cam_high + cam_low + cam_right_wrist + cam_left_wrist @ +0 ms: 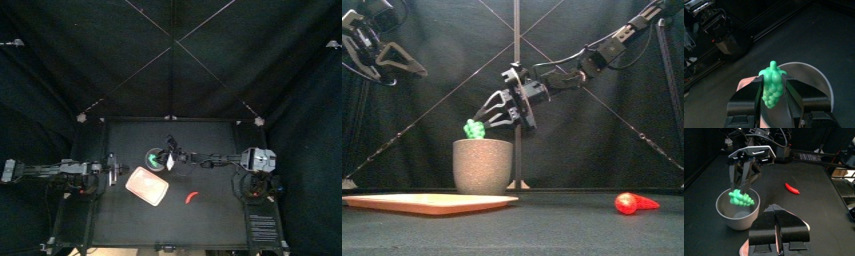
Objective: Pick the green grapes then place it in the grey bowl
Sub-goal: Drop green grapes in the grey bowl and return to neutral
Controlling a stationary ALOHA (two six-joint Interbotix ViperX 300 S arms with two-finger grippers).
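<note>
Holding the green grapes (772, 86) pinched in my right hand (771, 95), low over the grey bowl (482, 168), close to its rim. Letting go off-centre could bounce the bunch off the lip onto the bench (556, 232). My left hand (776, 215) rests closed, well aside.

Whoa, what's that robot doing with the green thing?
The right gripper is holding the green grapes in its jaws, right at the mouth of the grey bowl, which is a tall speckled cup. It has not let go yet. The left gripper rests off to the left with its jaws shut, holding nothing. A pink tray and a red toy pepper lie on the table, apart from the cup.
</note>
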